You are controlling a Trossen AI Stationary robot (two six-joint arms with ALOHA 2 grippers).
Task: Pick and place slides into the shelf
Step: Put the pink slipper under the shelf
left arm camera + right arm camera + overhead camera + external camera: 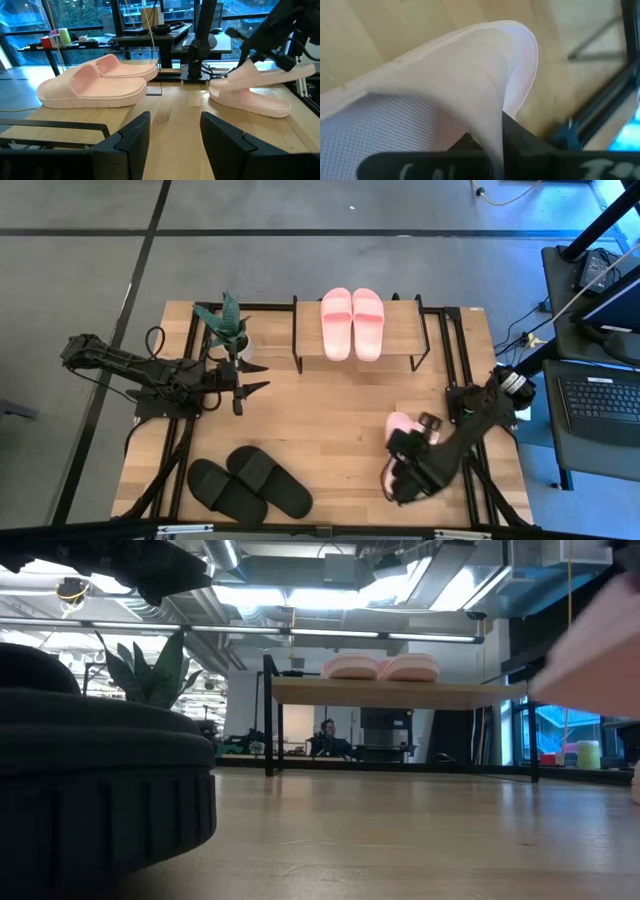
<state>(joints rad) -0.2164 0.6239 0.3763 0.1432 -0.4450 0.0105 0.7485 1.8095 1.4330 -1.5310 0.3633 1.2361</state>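
One pale pink pair (352,323) lies side by side on the shelf's top board (400,345); it also shows in the left wrist view (92,85) and the low view (380,667). A black pair (250,483) lies on the table near its near-left corner. My right gripper (405,470) is at the near right, shut on a pink slide (272,75) that is raised over its mate (250,102), which rests sole down on the table. My left gripper (258,377) waits open left of the shelf, beside a potted plant (228,325). My right gripper pinches the pink slide by a curved edge (492,125), one dark finger (522,142) showing beside it. The gripper comes from above, slanting from the table's right. The slide sits tilted in the hold above the other pink slide; whether the two touch, I cannot tell.
The shelf's black frame (296,335) stands at the table's far middle. The plant is left of it. Black rails (462,345) run along the table's right side. Bare tabletop (330,410) lies between the shelf and the black pair. A person sits far behind (327,735).
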